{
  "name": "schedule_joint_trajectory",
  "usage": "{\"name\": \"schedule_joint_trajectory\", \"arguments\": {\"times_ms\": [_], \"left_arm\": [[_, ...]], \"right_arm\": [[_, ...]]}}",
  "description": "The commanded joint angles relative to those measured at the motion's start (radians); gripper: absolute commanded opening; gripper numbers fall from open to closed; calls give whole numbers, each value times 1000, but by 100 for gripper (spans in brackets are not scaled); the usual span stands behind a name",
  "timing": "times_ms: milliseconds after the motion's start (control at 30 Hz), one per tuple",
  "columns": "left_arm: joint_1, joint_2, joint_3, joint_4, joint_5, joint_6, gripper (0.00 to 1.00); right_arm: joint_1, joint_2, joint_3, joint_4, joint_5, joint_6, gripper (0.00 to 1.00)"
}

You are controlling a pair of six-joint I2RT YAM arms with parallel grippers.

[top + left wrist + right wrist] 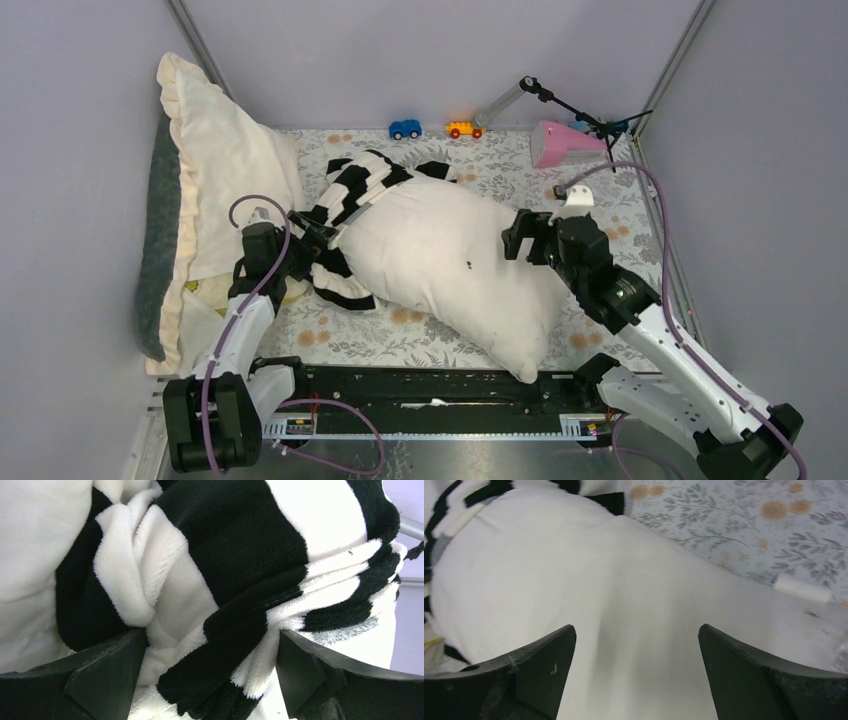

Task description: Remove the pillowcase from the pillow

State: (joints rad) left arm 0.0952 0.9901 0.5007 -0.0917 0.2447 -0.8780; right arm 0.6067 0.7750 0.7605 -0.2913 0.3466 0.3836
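the pillow (440,255) lies slantwise across the floral table cover (330,335), one corner reaching down toward the arm bases, with a small dark speck on its upper face. most of it is bare. the pillowcase (355,190), black and white striped, is bunched up over the pillow's far-left end, with a fold hanging down along the left side beside the left arm.

the left gripper (310,235) sits at that bunched end; in its wrist view a thick wad of striped plush fills the gap between the two dark fingers (110,665), with folds drawing in tight toward them, but it is open, not clamped on the pillowcase, and the tips themselves are hidden by the fabric.

the right gripper (520,238) is moving above the pillow's right part, its fingers spread apart with plain off-white pillow fabric in view between them, a shallow crease running down the middle.

a cream ruffled pillow (225,150) leans against the left wall. a blue toy car (405,128) and an orange toy car (462,129) stand by the back wall
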Motion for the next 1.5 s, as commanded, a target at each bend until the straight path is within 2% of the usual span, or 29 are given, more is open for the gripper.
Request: {"name": "schedule_joint_trajectory", "arguments": {"times_ms": [0,67,233,333,500,700,733,767,900,967,1033,1200,1267,1367,1467], "left_arm": [[-2,-6,-48,5,73,39,95],[-14,-15,-58,20,96,35,95],[-88,-27,-57,21,65,38,95],[-91,-15,-52,19,63,42,96],[-91,12,-48,13,59,61,97],[-91,27,-43,14,34,72,98],[-91,26,-40,7,29,74,98],[-91,26,-37,1,24,77,98],[-91,22,-34,-22,-14,89,99],[-91,19,-37,-23,-25,87,99],[-91,19,-38,-22,-25,84,99],[-91,14,-46,-16,-31,79,96],[-91,10,-48,-11,-29,81,90],[-91,3,-48,2,-6,87,76],[-110,-34,-33,-3,44,117,75]], "right_arm": [[6,126,190,-15,-216,-51,100],[50,196,244,-21,-224,-61,100],[301,399,371,-16,-45,-136,100],[398,534,446,-31,2,-175,100],[433,686,471,-33,0,-201,100],[431,781,400,-65,113,-152,100],[426,782,385,-75,150,-138,97],[416,774,363,-78,167,-127,84],[375,638,255,-54,264,-105,21],[335,531,181,-43,303,-84,5],[254,407,118,-21,290,-53,0],[27,126,15,23,190,16,0],[7,64,11,23,219,17,0],[6,30,24,24,215,7,0],[5,55,40,19,156,0,0]]}}
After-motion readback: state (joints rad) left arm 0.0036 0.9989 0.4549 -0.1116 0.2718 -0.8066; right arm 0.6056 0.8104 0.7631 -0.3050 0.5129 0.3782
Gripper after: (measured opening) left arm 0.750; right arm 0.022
